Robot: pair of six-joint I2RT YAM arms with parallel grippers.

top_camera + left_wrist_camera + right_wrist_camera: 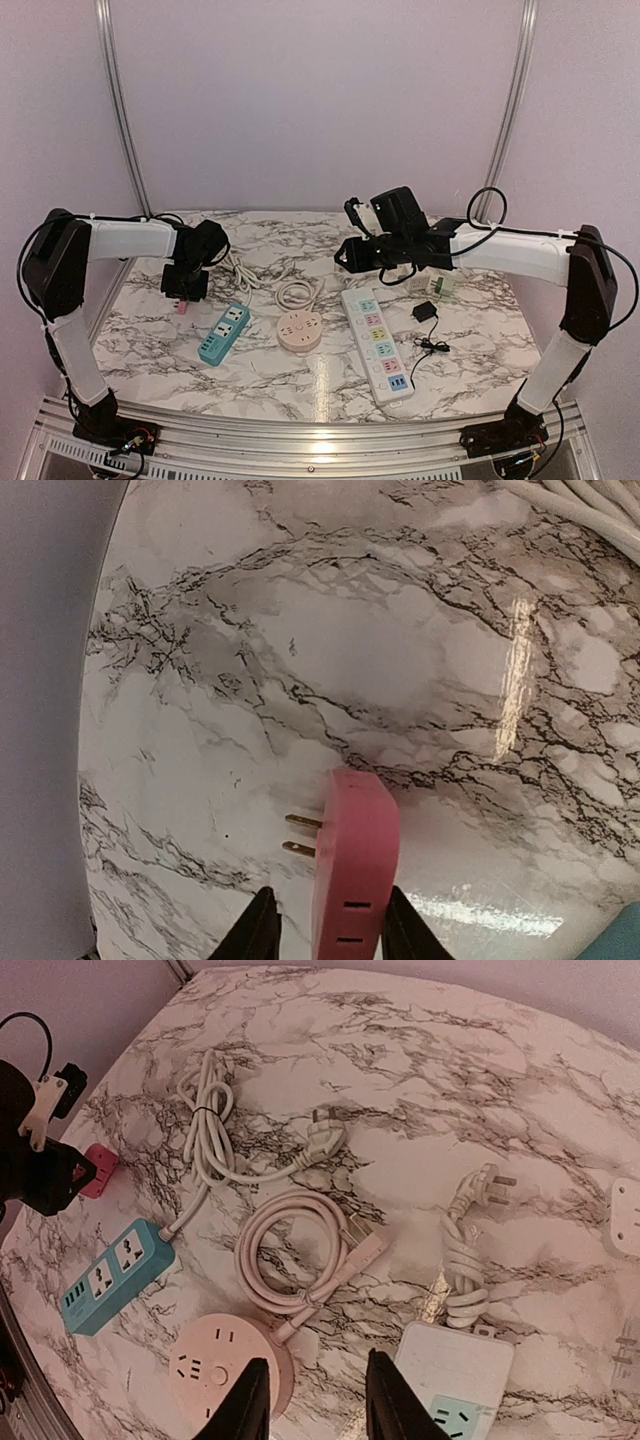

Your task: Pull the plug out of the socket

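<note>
A pink plug (355,850) lies on the marble table with its two brass prongs bare and pointing left. It sits between the fingers of my left gripper (328,900). The left finger (255,925) stands clearly apart from it, so the gripper is open. From above, the plug (182,307) shows just under the left gripper (185,288), left of the teal socket strip (223,333), whose slots are free. My right gripper (318,1365) hangs open and empty high over the table's middle.
A round pink socket (299,331) and a long white strip (377,343) lie in the middle. Coiled white and pink cables (300,1250) lie behind them. A black adapter (424,312) lies at the right. The table's left edge (95,730) is close to the plug.
</note>
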